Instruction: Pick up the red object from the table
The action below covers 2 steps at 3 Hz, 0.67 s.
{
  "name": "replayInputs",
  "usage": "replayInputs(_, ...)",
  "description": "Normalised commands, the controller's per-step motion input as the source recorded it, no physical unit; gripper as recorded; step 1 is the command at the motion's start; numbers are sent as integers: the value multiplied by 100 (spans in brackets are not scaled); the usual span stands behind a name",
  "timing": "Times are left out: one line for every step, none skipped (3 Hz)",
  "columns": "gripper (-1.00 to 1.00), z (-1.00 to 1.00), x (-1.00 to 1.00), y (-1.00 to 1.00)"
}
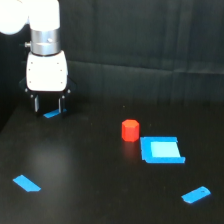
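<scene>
No writing shows. The red object point(130, 130) stands on the desk point(90, 170); at its 10 o'clock, the gripper point(48, 106) hangs spread, empty.

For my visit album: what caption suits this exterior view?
White robot arm's gripper hovers open far from the small red-orange block beside a blue square piece on the black table.

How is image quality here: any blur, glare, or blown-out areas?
Exterior view: soft overall, edges slightly blurred; the white arm housing is overexposed; faint sheen on the black table; the red object and blue square piece read saturated but distinct.
</scene>
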Motion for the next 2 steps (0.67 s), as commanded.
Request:
replayInputs(100,-2,0,4)
replayInputs(99,3,41,-62)
